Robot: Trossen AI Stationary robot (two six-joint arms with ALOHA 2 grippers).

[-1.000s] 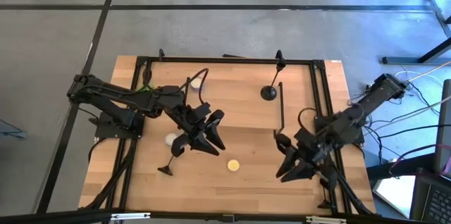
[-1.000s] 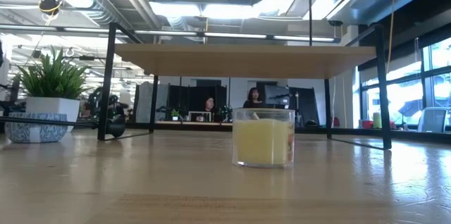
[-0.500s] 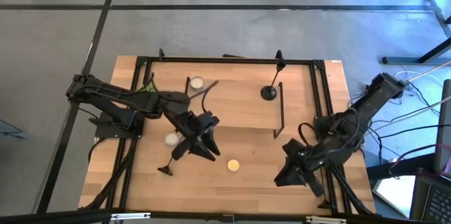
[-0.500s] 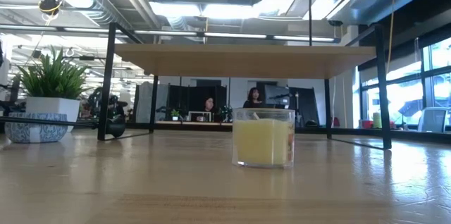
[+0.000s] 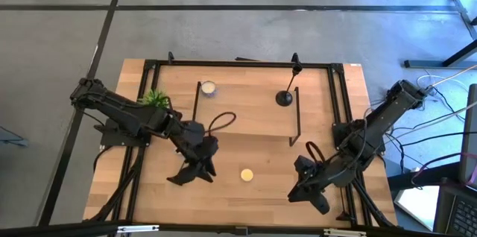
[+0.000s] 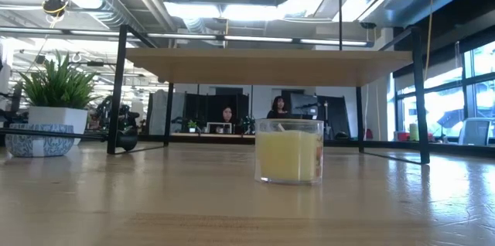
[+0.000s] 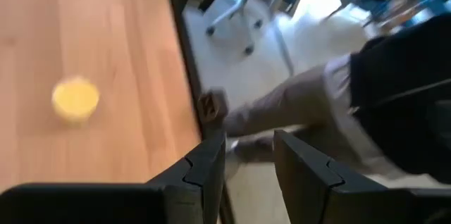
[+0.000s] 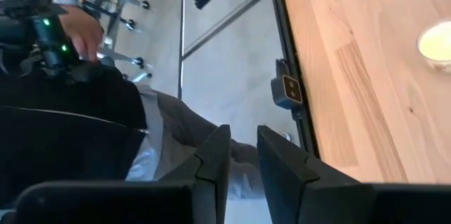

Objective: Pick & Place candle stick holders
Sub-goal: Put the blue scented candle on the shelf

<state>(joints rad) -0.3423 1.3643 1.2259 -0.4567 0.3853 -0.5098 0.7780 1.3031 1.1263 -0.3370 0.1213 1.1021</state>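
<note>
1. One candlestick (image 5: 284,97) stands upright on top of the shelf toward the far edge, right of centre; another holder shows at the near-right corner.
2. A white candle (image 5: 208,88) sits in its glass near the far edge, left of centre; a yellow candle (image 5: 246,174) sits in its glass (image 6: 288,151) near the near edge, about midway along it.
3. A potted plant (image 5: 155,98) stands by the left edge.
4. The left gripper (image 5: 200,170) hangs well above the near-left part, just left of the yellow candle, fingers (image 7: 204,171) slightly apart and holding nothing.
5. The right gripper (image 5: 307,192) hovers at the near-right corner, well apart from the candlestick on the shelf, fingers (image 8: 215,155) slightly apart and holding nothing.
6. A person (image 8: 63,90) stands beyond the near edge.
</note>
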